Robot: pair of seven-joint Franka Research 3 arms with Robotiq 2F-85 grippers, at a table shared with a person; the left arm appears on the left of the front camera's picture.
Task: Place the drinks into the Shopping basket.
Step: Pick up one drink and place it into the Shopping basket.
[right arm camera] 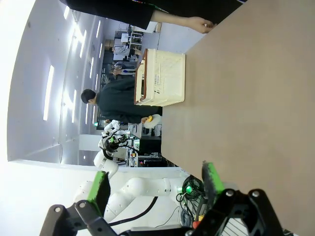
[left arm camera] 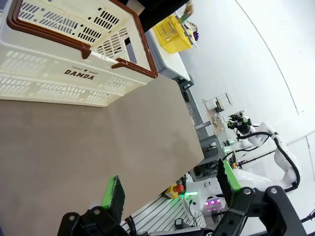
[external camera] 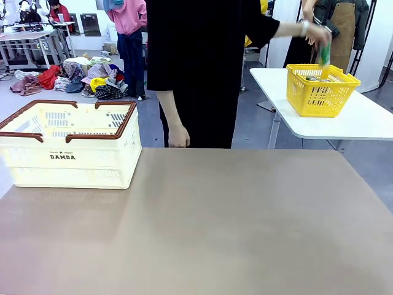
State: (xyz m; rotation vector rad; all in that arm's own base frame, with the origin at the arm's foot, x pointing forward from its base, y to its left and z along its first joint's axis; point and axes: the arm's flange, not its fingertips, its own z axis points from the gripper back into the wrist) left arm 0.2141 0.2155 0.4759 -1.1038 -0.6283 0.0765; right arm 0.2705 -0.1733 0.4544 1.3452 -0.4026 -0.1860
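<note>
Your left claw (left arm camera: 170,173) and right claw (right arm camera: 156,171) both hang with fingers apart above the table (external camera: 215,227). The Shopping basket (external camera: 73,169) sits at its far-left corner. Beyond, the person's hand (external camera: 316,34) holds a green drink (external camera: 323,55) over the yellow basket (external camera: 319,92) on a side table (external camera: 368,120).

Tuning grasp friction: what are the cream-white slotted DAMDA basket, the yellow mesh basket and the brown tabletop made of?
Cream-white slotted basket: likely moulded plastic, smooth, crisp moulded slots.
Yellow mesh basket: likely plastic too, uniform lattice.
Brown tabletop: matte, no glare; mat or laminate, unclear.
</note>
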